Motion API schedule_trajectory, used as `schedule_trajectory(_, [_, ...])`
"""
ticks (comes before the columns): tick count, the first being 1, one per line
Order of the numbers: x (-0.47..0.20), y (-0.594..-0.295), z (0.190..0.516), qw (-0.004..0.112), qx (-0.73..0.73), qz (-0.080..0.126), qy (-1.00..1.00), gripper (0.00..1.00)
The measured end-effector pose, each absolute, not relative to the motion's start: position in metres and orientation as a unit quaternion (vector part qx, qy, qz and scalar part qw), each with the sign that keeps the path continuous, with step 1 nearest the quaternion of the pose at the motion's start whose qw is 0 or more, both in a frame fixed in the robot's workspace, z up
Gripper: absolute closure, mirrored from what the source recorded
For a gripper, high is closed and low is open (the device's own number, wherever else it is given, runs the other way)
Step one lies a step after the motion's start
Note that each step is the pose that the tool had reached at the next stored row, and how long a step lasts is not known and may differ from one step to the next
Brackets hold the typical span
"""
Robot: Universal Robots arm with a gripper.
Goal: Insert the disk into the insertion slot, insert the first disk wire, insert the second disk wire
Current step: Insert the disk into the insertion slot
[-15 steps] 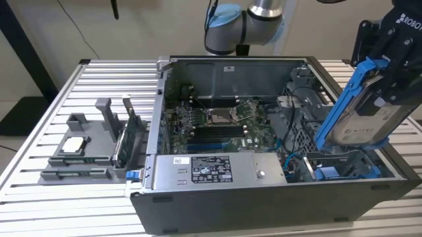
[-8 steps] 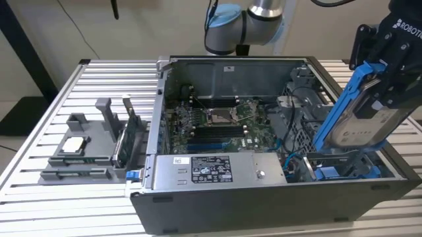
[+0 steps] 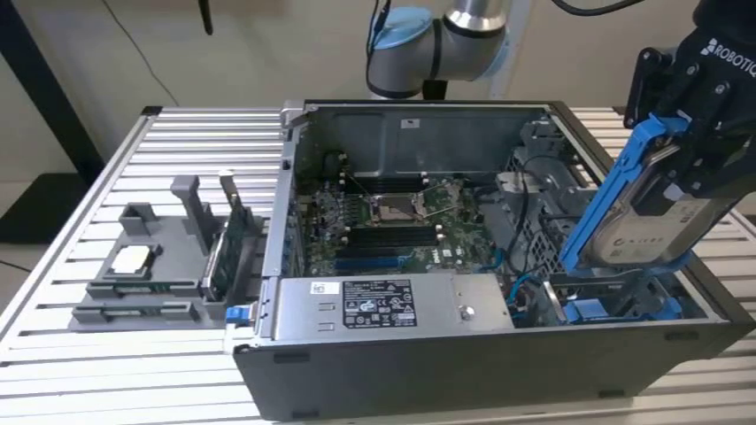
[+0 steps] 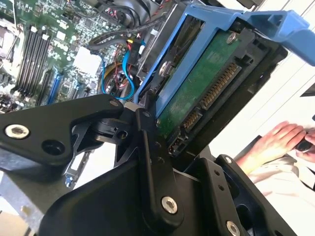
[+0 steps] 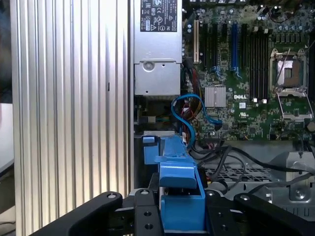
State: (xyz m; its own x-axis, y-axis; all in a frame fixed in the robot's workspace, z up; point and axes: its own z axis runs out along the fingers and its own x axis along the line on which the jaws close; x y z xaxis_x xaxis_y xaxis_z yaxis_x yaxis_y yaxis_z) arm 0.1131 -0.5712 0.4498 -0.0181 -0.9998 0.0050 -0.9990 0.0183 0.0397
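Pincer (image 3: pixel 682 168) pinching the disk (image 3: pixel 638 226). Ribbed surface (image 3: pixel 177 133) carries open PC case (image 3: pixel 473 372). Disk hangs tilted over case's end at exterior view's right, just above insertion slot (image 3: pixel 608 308) w/ blue fittings, not in it.

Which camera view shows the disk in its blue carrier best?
The exterior view: the disk shows almost whole, label side out, tilted above the open case. The second wrist view shows its green board side and connectors; the first wrist view shows its blue carrier edge-on.
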Motion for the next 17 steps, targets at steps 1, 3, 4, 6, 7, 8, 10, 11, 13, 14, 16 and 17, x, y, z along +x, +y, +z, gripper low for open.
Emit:
schedule_trajectory(1, [0.1131,-0.5712,0.4498,0.016,0.701,-0.012,-0.713,0.67])
schedule_trajectory(3, [0.1131,-0.5711,0.4494,0.016,0.701,-0.012,-0.713,0.67])
schedule_trajectory(4, [0.1131,-0.5711,0.449,0.016,0.7,-0.012,-0.713,0.67])
schedule_trajectory(6, [0.1131,-0.5712,0.4478,0.016,0.701,-0.012,-0.713,0.67])
schedule_trajectory(7, [0.1132,-0.5713,0.4467,0.016,0.7,-0.012,-0.713,0.67])
schedule_trajectory(8, [0.1132,-0.5714,0.4457,0.016,0.7,-0.013,-0.713,0.67])
schedule_trajectory(10, [0.1134,-0.5714,0.4435,0.016,0.7,-0.013,-0.713,0.67])
schedule_trajectory(11, [0.1135,-0.5715,0.4426,0.016,0.7,-0.013,-0.713,0.67])
schedule_trajectory(13, [0.1136,-0.5715,0.4411,0.016,0.7,-0.013,-0.713,0.67])
schedule_trajectory(14, [0.1136,-0.5715,0.4408,0.016,0.7,-0.013,-0.713,0.67])
schedule_trajectory(16, [0.1136,-0.5715,0.4406,0.016,0.7,-0.013,-0.713,0.67])
schedule_trajectory(17, [0.1136,-0.5715,0.4404,0.016,0.7,-0.013,-0.713,0.67])
